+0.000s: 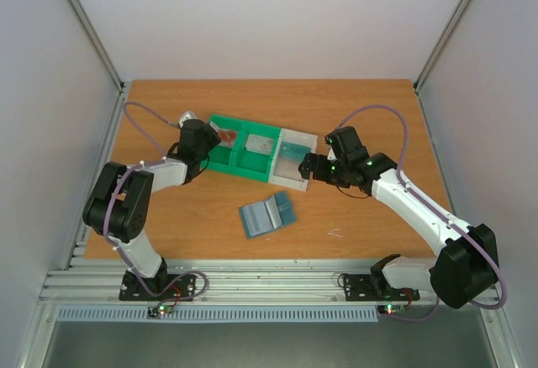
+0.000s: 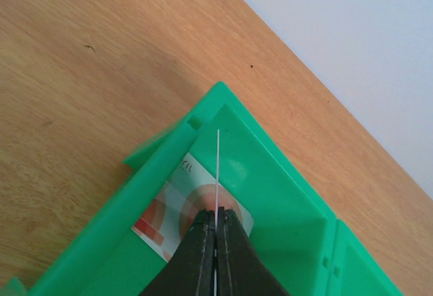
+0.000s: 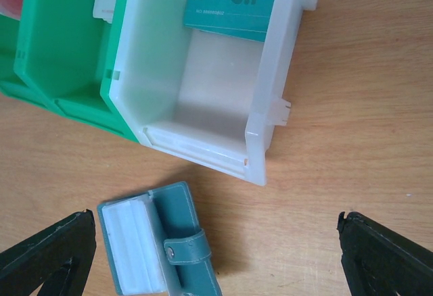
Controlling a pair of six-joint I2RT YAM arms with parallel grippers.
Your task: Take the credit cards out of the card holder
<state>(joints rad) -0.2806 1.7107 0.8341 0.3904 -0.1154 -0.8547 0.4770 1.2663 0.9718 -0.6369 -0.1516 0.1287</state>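
The left gripper [image 2: 215, 219], angled down, pinches a thin white card [image 2: 217, 171] edge-on between pressed-together jaws; beneath them a red-marked card [image 2: 169, 208] lies in the green bin [image 2: 277, 174]. The right gripper [image 3: 215, 216] hangs spread wide and empty, with the open card holder [image 3: 169, 245] by one finger and a teal card [image 3: 230, 2] beyond in the white compartment [image 3: 260, 137].

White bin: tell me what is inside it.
A teal card marked VIP lies toward one end of the white bin; the rest of its floor is bare. Whether anything lies under that card cannot be seen, since the card covers it.
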